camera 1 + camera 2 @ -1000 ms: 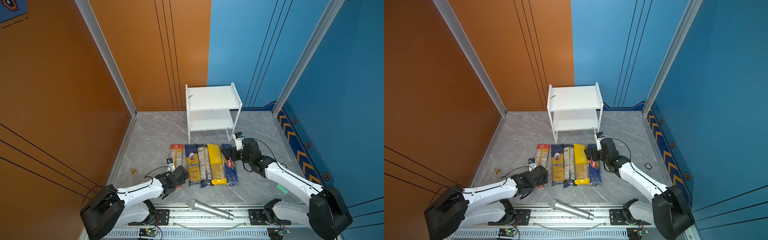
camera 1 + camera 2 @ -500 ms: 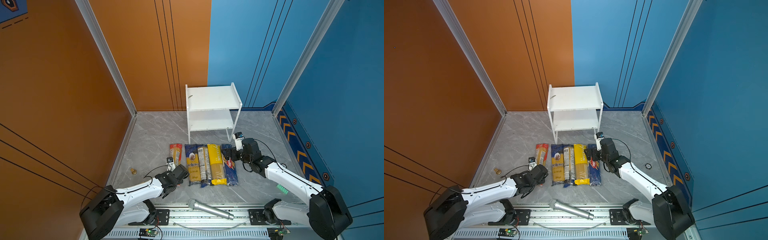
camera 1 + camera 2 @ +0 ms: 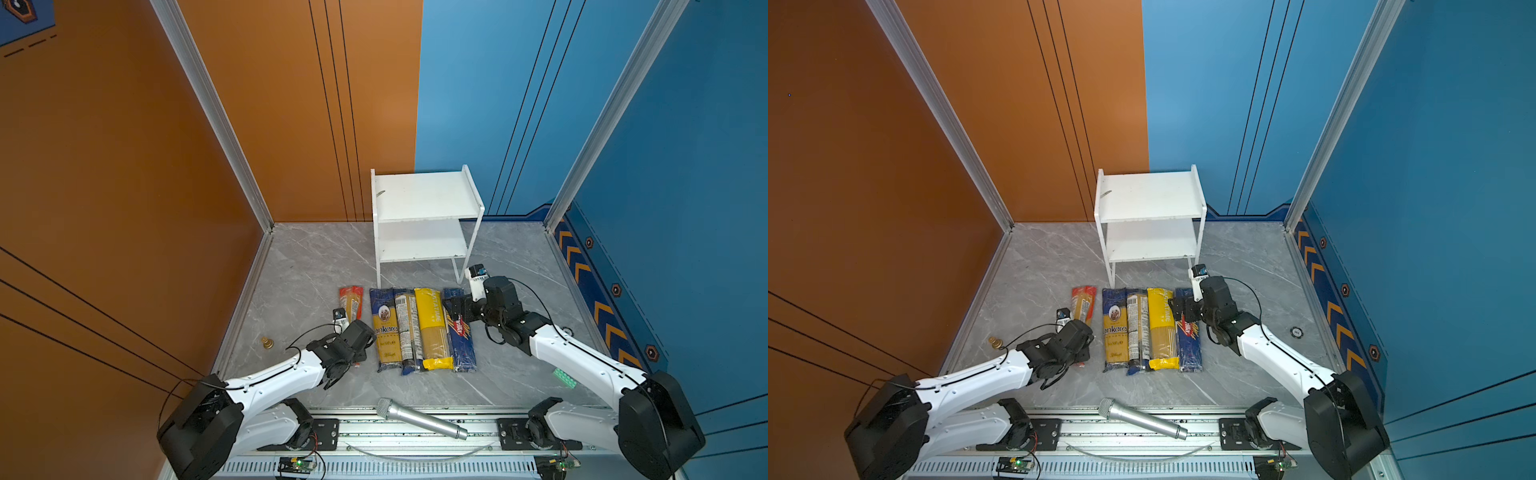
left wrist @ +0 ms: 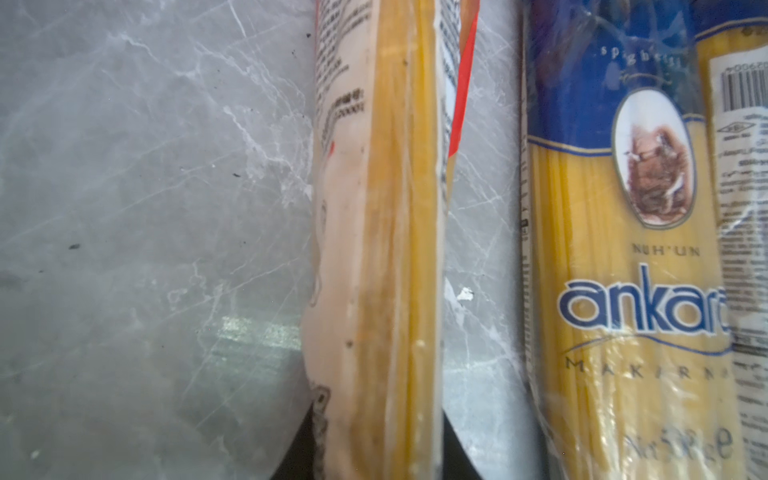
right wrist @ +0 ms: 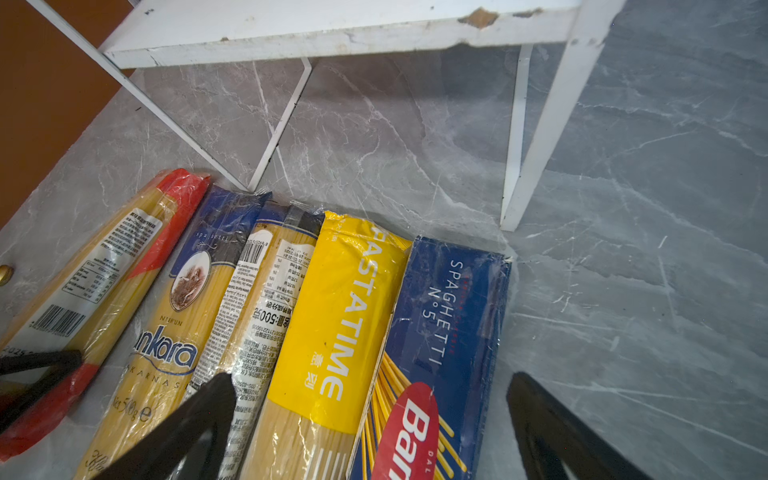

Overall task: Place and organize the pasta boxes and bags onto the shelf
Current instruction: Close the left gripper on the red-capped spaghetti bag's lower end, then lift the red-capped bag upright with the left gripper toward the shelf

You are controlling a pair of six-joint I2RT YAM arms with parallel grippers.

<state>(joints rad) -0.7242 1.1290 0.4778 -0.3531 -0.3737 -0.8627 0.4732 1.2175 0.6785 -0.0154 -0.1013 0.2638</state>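
Five spaghetti packs lie side by side on the grey floor in front of the white two-tier shelf [image 3: 419,195], whose boards hold nothing. Leftmost is the red-ended clear bag [image 3: 351,297], and my left gripper [image 3: 355,353] is shut on its near part. The left wrist view shows that bag [image 4: 374,208] pinched edge-up between the dark jaws. Beside it lie the ankara bag [image 3: 384,328], the dark navy bag [image 3: 407,328], the yellow bag [image 3: 432,328] and the blue Barilla box [image 3: 459,332]. My right gripper [image 5: 374,428] hangs open over the yellow bag and the box, holding nothing.
A silver microphone [image 3: 419,419] lies on the front rail. A small brass object [image 3: 267,343] sits by the left wall and a green piece [image 3: 565,378] near the right arm. Orange and blue walls close in the floor on three sides.
My left gripper has closed on the red-ended clear bag and risen slightly, shifting a little toward the shelf. The right arm and the other packs have not moved.
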